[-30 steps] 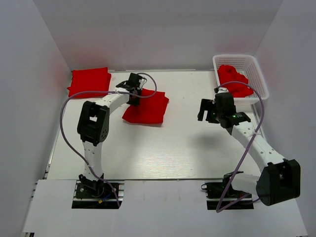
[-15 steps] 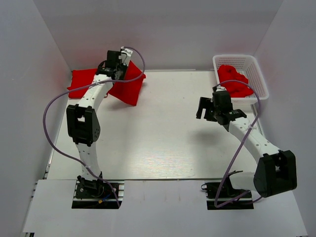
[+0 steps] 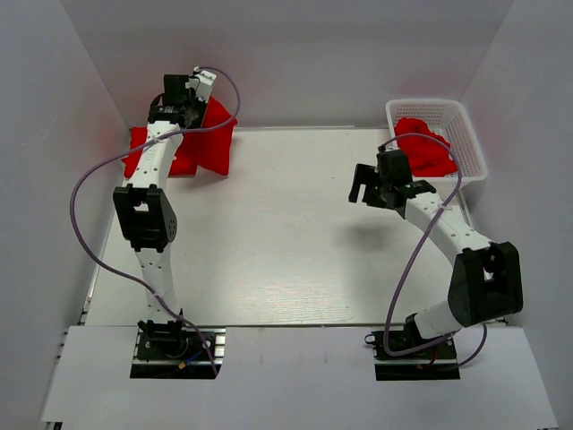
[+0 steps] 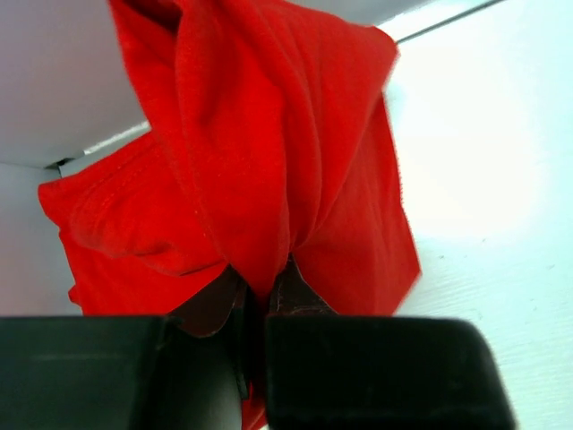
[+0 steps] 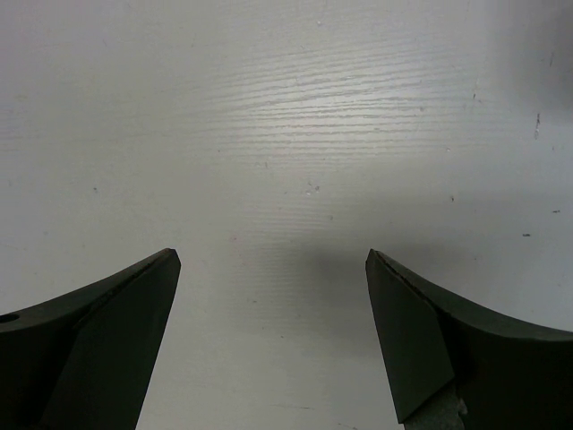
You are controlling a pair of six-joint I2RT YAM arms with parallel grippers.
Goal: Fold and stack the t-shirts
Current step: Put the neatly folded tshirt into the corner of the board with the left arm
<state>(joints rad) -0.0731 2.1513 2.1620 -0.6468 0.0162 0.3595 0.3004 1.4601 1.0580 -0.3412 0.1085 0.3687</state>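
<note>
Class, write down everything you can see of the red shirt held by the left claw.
The plain bright red cloth t-shirt is soft fabric with no print, bunched into long hanging folds. The left claw is shut on a pinched ridge of it and holds it lifted, so it drapes downward at the far-left corner of the white table. It hangs over the folded red shirt lying flat there; whether the two touch cannot be told.

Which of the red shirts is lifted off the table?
The hanging shirt pinched in the left arm's jaws at the far-left corner. The folded shirt below lies flat; a crumpled shirt sits in the white basket.
</note>
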